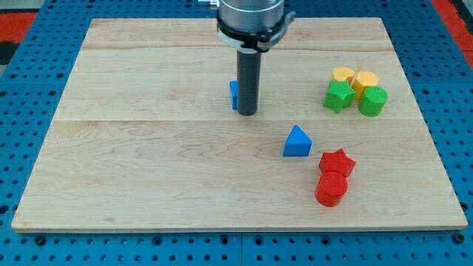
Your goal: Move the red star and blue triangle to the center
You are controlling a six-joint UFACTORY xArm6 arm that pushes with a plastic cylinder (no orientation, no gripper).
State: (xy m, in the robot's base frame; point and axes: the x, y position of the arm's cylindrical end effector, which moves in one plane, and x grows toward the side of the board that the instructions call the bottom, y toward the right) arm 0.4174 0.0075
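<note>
**Tip parked up top, targets waiting lower right**

No jaws on this arm, so nothing spreads or pinches: just a straight dark rod, and my tip (pixel 247 114) sits on the worktop (pixel 148 170) a little above its middle. Tucked right against the rod's left side is a blue block (pixel 233 94), mostly hidden, its shape impossible to call.

Moving outward, the blue triangle (pixel 297 142) lies down and to the view's right of my tip, clear of it, its apex pointing toward the view's top and its base running left to right. Further down and right sits the red star (pixel 337 162), lying flat, touching the red cylinder (pixel 331 188) just below it, which stands upright.

Way out at the view's right, well apart from the tip, four blocks huddle together: a yellow block (pixel 342 74) and a yellow hexagonal block (pixel 365 80) behind, a green star (pixel 338 96) and a green cylinder (pixel 372 100) in front.
</note>
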